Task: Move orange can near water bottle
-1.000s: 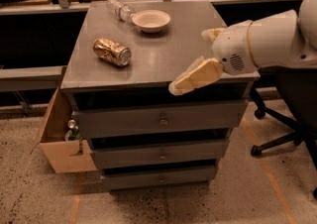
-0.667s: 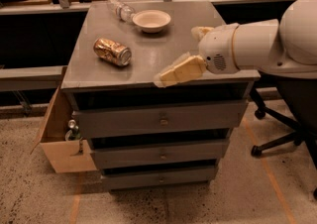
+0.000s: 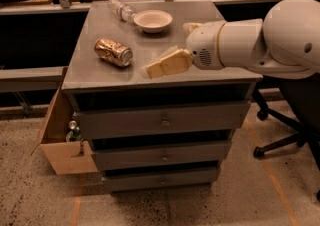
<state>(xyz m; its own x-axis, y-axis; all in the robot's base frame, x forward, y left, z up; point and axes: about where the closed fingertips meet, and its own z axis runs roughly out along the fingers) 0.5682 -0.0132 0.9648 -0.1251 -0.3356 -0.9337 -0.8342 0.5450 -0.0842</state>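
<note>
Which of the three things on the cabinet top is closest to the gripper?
The orange can, on its side near the gripper at the front; the bowl and water bottle sit farther back.

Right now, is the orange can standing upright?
No, the orange can lies on its side on the cabinet top, apart from the end effector near the front edge.

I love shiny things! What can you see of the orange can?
The orange can is small, shiny orange-gold metal with pale markings and a silver end turned toward the front. It lies on its side on the grey cabinet top, left of the middle, and looks a little dented. Only the cabinet top touches it. The bowl and water bottle sit apart behind it. The end effector hovers just to its right in the picture, not touching it.
</note>
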